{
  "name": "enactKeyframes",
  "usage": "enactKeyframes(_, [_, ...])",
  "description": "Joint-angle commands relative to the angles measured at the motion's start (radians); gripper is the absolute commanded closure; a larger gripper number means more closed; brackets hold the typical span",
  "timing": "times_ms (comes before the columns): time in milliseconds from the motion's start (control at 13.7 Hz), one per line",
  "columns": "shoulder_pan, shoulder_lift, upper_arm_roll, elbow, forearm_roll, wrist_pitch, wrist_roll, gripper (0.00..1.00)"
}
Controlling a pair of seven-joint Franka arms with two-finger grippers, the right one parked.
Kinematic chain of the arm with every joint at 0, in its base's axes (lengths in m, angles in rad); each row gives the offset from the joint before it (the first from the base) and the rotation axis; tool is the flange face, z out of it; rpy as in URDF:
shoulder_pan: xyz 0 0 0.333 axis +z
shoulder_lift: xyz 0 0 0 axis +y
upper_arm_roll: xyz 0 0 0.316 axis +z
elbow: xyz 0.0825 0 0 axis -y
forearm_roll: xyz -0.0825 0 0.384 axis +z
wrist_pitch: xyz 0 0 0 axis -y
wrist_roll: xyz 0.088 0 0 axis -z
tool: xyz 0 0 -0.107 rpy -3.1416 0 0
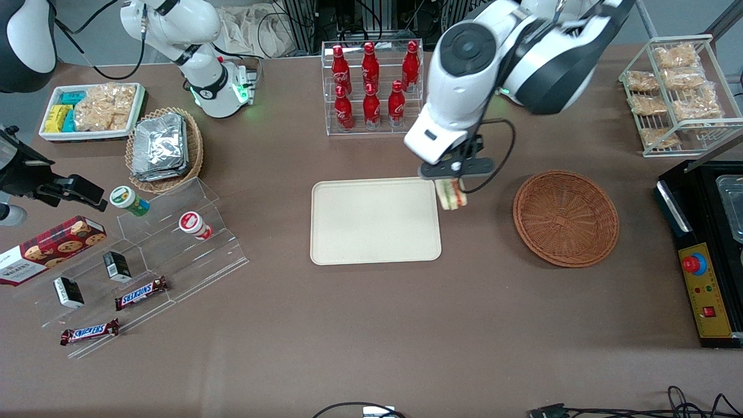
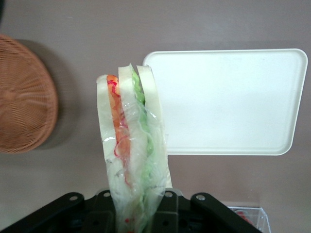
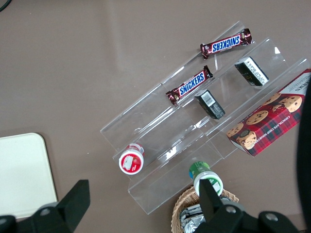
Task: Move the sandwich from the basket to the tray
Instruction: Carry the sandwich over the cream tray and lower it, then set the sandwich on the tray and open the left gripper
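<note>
Gripper (image 1: 452, 184) clamps the sandwich (image 2: 132, 150) between basket (image 1: 566, 217) and tray (image 1: 374, 255); wrist view shows filling.

end effector (image 1: 452, 187) holding sandwich (image 1: 451, 194) between tray (image 1: 374, 221), basket (image 1: 565, 217)

The left arm reaches in from the working end of the table, its wrist bent downward so the gripper (image 1: 454, 181) points at the tabletop. The gripper hangs above the table and is clamped on the sandwich (image 1: 451, 194), which hangs below it; its fingers (image 2: 167, 213) press the wrapped wedge from both sides.
</note>
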Motion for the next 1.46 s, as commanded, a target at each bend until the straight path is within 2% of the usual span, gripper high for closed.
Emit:
enactKeyframes(0, [0.004,0.087,-0.014,-0.061,0.044,0.141,-0.011,0.81])
enactKeyframes(366, [0.006,0.184,0.000,-0.267,0.194,0.405,-0.020,0.84])
enactKeyframes(512, [0.012,0.221,0.023,-0.341,0.243,0.516,-0.021,0.79])
enactKeyframes(951, [0.004,0.265,0.089,-0.419,0.246,0.671,-0.021,0.78])
enactKeyframes(1098, [0.003,0.273,0.097,-0.432,0.246,0.691,-0.021,0.72])
enactKeyframes(1171, [0.003,0.273,0.097,-0.433,0.245,0.691,-0.024,0.56])
enactKeyframes(1244, [0.004,0.271,0.095,-0.442,0.245,0.688,-0.026,0.23])
enactKeyframes(1317, [0.004,0.271,0.095,-0.442,0.245,0.685,-0.034,0.00])
enactKeyframes(1390, [0.004,0.271,0.095,-0.442,0.245,0.685,-0.040,0.00])
